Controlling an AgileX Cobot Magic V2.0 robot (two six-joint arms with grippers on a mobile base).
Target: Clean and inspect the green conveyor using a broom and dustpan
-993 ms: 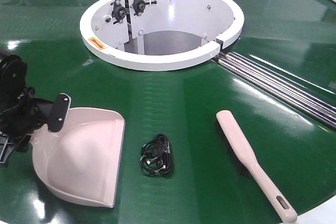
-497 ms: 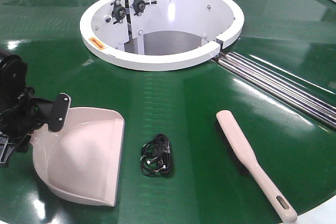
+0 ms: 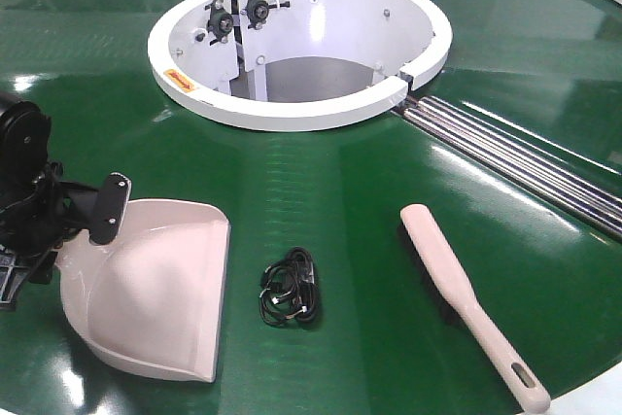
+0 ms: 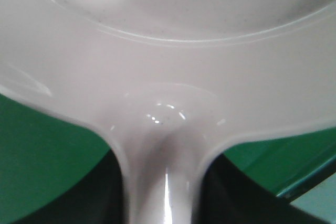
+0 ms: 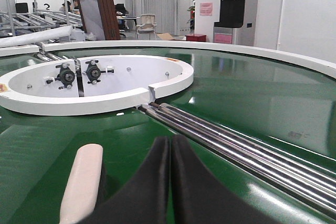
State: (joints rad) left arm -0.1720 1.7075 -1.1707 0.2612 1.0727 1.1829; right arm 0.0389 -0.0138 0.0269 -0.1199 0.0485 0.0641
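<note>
Starting w/ front view: L gripper point(image 3: 94, 218) sits at far-left edge, black, closed around the rear of the dustpan point(image 3: 155, 289). The pan's handle is hidden under the gripper, so jaw gap isn't readable here. Pan's mouth faces right, over the green conveyor point(image 3: 340, 191); can't tell if it rests fully on the belt. Black cable bundle point(image 3: 290, 289) lies just beside the pan's open edge, not touching, btwn pan and broom point(image 3: 457, 289). Broom lies flat, well apart to the right, slotted handle toward near belt edge, nothing gripping it. White ring housing point(image 3: 292, 109) sits further back at centre. Steel roller strips point(image 3: 515, 157) run from it toward the right.

L wrist view: dustpan point(image 4: 168, 51) fills frame. Its handle runs down btwn two dark fingers, one each side, tight against it, so jaws are clamped on the handle. Green belt shows either side.

R wrist view: R gripper point(image 5: 170, 182) is raised above belt, jaws together, tips meeting, nothing btwn them. Broom's rounded end point(image 5: 81, 182) is just left of the fingers; contact can't be told. Roller strips run past on the right, ring housing ahead-left.
</note>
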